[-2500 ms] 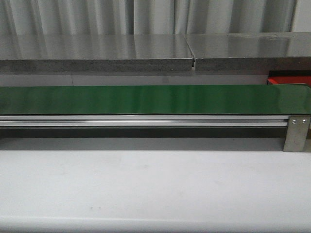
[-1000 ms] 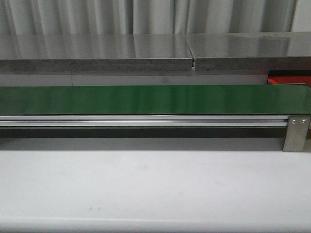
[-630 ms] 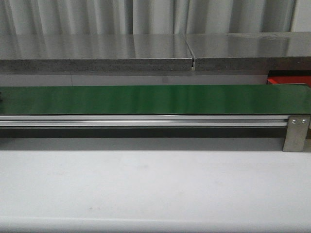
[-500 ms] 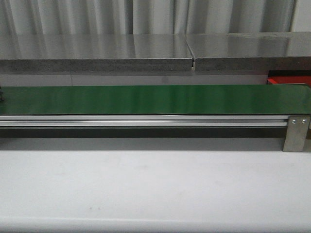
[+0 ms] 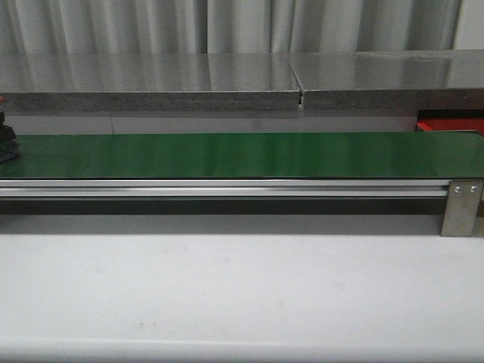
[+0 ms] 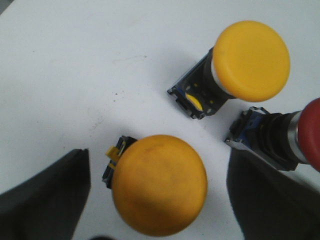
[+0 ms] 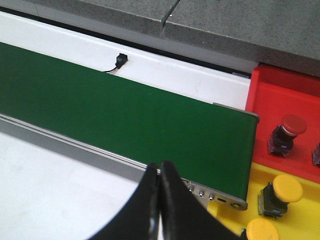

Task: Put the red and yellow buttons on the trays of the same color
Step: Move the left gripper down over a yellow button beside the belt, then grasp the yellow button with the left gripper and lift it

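My left gripper (image 6: 159, 165) is open over a white surface, its dark fingers (image 6: 50, 200) on either side of a yellow button (image 6: 159, 184) lying between them without touching. A second yellow button (image 6: 250, 60) and a red button (image 6: 282, 140) lie close by. In the right wrist view my right gripper (image 7: 160, 170) is shut on nothing, above the belt's end. Past it, a red tray (image 7: 285, 95) holds a red button (image 7: 286, 132), and a yellow tray (image 7: 231, 220) holds two yellow buttons (image 7: 280, 192). A dark button (image 5: 6, 140) rides the belt's far left end. Neither gripper shows in the front view.
The green conveyor belt (image 5: 242, 155) runs across the front view on an aluminium rail (image 5: 227, 187) with a metal end bracket (image 5: 461, 208). A grey stone ledge (image 5: 151, 91) lies behind it. A small black sensor (image 7: 120, 60) sits beside the belt.
A dark button with a hint of red on top has come into view at the belt's far left edge and moved slightly rightward. Nothing else in the front view differs.
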You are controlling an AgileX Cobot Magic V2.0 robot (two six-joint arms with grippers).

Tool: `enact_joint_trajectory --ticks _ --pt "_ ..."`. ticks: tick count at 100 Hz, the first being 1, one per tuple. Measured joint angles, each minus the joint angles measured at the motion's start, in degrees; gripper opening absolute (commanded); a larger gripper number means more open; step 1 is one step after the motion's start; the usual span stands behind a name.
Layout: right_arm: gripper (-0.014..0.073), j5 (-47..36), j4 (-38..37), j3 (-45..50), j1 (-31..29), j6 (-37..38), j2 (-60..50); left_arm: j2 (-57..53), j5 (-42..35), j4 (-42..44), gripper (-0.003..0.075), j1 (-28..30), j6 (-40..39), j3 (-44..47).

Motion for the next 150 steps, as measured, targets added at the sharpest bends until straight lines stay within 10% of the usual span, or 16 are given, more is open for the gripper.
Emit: enact_joint_trajectory --ticks 23,95,150 --pt "-0.0108 0.0 0.0 0.0 0.0 0.0 0.0 0.0 1.6 0.0 -0.0020 0.0 0.0 -1.7" --pt "-0.0108 0.0 0.0 0.0 0.0 0.0 0.0 -20.3 11.8 2.3 -0.0020 0.0 0.0 -3.9" --pt "-0.0108 0.0 0.0 0.0 0.0 0.0 0.0 -29.3 6.3 2.6 -0.0020 -9.7 0.1 15.7"
